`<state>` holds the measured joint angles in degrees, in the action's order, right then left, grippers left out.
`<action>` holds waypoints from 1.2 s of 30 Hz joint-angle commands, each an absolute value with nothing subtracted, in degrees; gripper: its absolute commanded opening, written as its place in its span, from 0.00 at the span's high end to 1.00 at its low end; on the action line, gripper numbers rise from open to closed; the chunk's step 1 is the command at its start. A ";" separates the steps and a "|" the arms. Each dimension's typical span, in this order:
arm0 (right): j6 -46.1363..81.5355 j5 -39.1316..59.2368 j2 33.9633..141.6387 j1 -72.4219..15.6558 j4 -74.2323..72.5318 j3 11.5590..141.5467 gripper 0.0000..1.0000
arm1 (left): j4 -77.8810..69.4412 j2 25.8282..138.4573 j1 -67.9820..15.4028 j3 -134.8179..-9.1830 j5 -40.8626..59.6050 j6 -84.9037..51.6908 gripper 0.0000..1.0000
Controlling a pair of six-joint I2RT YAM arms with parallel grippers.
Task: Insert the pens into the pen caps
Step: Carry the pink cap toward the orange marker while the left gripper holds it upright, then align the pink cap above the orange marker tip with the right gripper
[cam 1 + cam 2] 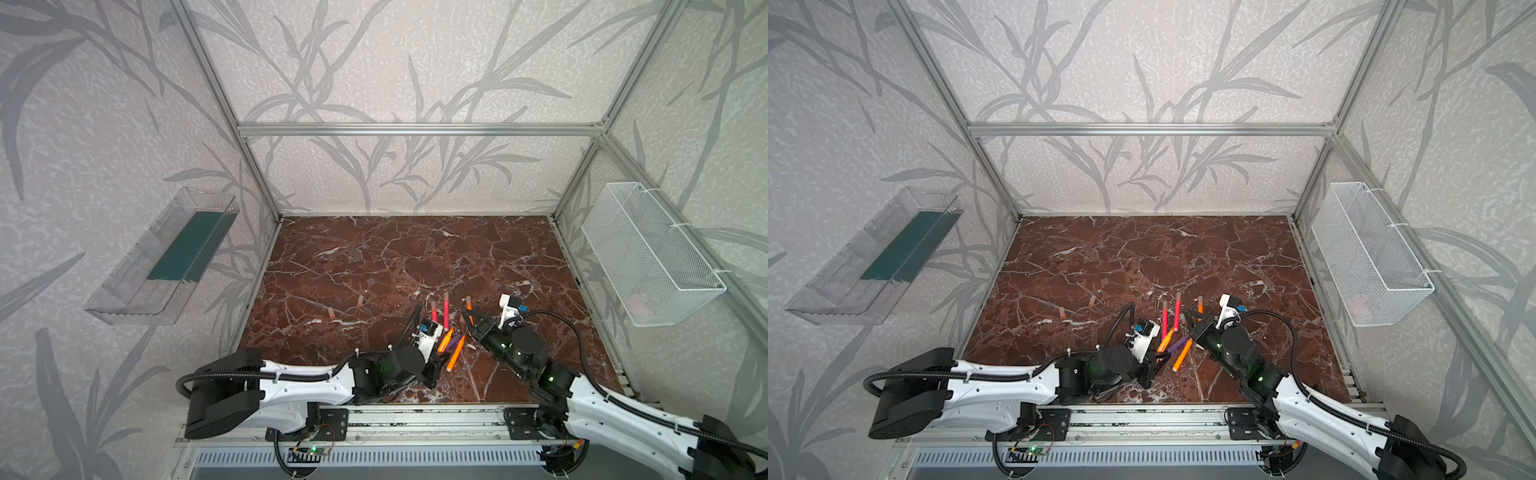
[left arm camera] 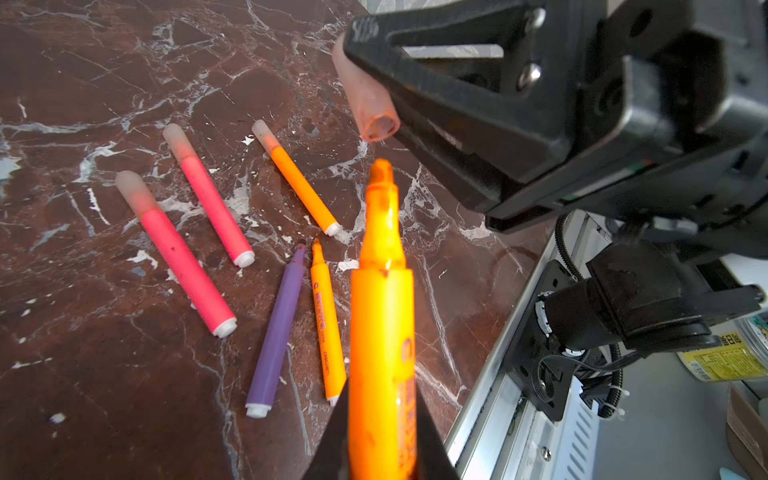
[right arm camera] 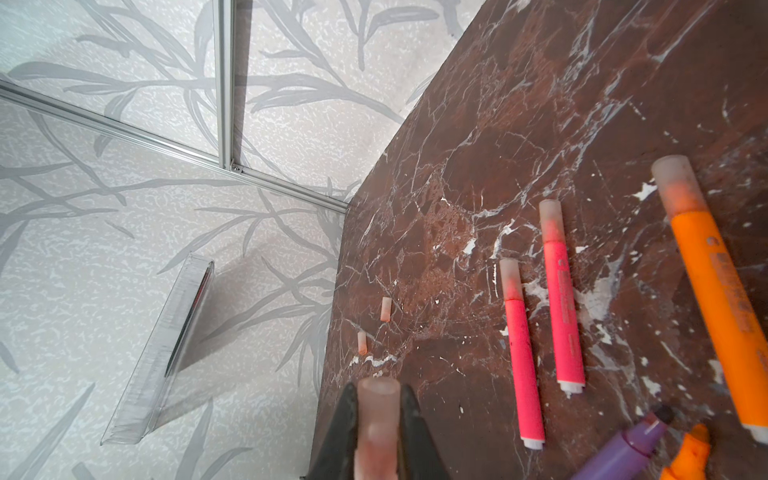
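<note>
- Now left gripper point(image 2: 382, 432) clenches an orange pen point(image 2: 382, 291), tip aimed forward for insertion.
- Right gripper point(image 3: 379, 409) grasps a cap point(image 2: 365, 99), mouth facing that tip, just apart.

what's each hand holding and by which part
Left hand: uncapped orange pen, gripped on its barrel, tip free. Right hand: pen cap, pinched across its sides, open end free.

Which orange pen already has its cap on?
The capped orange pen next to the pink pens. The loose orange pen by the purple pen and the held orange pen in the left end effector have bare tips.
</note>
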<state>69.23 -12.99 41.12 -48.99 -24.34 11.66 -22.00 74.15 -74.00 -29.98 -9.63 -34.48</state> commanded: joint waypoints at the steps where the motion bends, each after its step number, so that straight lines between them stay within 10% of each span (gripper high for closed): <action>1: 68.50 -14.93 40.04 -49.87 -23.03 14.81 1.00 | -25.40 76.25 -74.18 -32.09 -11.93 -34.01 1.00; 36: 62.53 -14.15 47.04 -54.04 -21.17 21.56 1.00 | -29.43 76.73 -74.10 -29.59 -15.20 -35.32 1.00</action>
